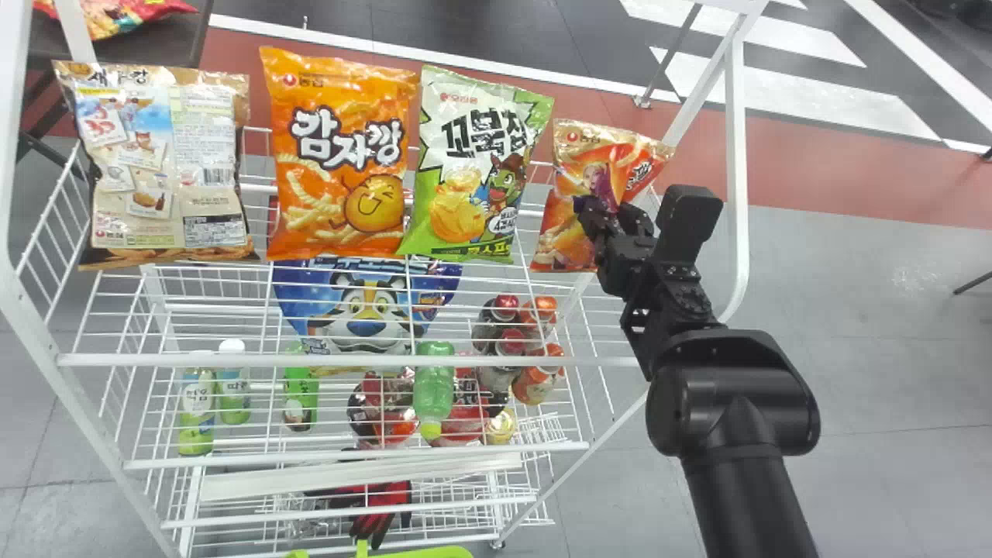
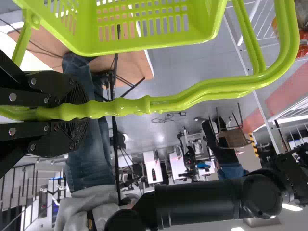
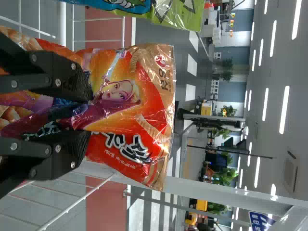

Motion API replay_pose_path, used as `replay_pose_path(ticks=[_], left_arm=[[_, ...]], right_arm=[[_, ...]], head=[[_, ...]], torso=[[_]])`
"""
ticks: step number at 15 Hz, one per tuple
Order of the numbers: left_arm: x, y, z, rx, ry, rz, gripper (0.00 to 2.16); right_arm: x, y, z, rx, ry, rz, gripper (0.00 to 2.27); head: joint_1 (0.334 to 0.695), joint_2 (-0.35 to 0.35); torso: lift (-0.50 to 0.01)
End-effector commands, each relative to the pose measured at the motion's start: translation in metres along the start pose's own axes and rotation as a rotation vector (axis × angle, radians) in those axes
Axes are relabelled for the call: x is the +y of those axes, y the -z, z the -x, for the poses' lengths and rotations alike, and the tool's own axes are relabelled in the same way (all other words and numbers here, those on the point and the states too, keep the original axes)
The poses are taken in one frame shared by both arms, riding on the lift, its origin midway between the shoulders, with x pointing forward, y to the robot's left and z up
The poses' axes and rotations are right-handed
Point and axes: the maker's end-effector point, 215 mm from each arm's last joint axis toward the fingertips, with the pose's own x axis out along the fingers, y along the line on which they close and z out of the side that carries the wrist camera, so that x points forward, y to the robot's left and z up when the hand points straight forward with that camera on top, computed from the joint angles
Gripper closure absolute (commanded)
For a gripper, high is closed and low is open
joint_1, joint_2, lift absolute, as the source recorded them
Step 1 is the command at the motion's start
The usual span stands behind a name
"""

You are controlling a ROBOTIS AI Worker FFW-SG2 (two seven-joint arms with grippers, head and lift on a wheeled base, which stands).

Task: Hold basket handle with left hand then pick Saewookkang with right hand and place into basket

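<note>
In the head view my right gripper (image 1: 614, 214) is at the front of the red-orange Saewookkang bag (image 1: 559, 232), rightmost on the rack's top shelf. The right wrist view has the gripper (image 3: 86, 116) shut on a creased fold of the bag (image 3: 122, 115), with one black finger on each side; the printed front buckles around them. Whether the bag's base rests on the shelf, I cannot tell. My left gripper (image 2: 72, 113) is shut on the lime-green basket handle (image 2: 192, 96). Beside it is the slotted basket (image 2: 154, 45), whose green edge (image 1: 434, 552) shows low in the head view.
Left of the held bag stand a green-white bag (image 1: 477, 170), an orange bag (image 1: 341, 155) and a tan bag (image 1: 163, 170). The white rack post (image 1: 738, 170) rises close right of the gripper. Bottles (image 1: 434, 380) lie and stand on lower shelves.
</note>
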Motion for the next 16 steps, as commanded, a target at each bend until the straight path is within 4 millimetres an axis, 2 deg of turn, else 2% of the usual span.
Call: replay_pose_path(ticks=[1,5,9,12,16], left_arm=[[-0.002,-0.001,-0.001,-0.004,0.005,0.0,1.93],[-0.005,-0.001,-0.001,-0.009,0.011,-0.001,1.93],[-0.008,-0.003,-0.001,-0.016,0.016,-0.014,1.93],[-0.011,-0.003,-0.001,-0.018,0.02,-0.019,1.93],[-0.015,-0.004,0.007,-0.013,0.0,-0.032,1.93]], right_arm=[[-0.001,-0.009,0.01,-0.027,0.003,-0.008,1.98],[-0.005,-0.033,0.037,-0.081,0.009,-0.034,1.98],[0.001,-0.047,0.082,-0.075,-0.026,-0.062,1.98],[0.017,-0.038,0.113,0.012,-0.07,-0.072,1.98],[0.049,-0.01,0.164,0.187,-0.145,-0.045,1.98]], head=[[0.695,-0.35],[0.695,-0.35],[0.695,-0.35],[0.695,-0.35],[0.695,-0.35]], torso=[[-0.019],[-0.019],[-0.019],[-0.019],[-0.019]])
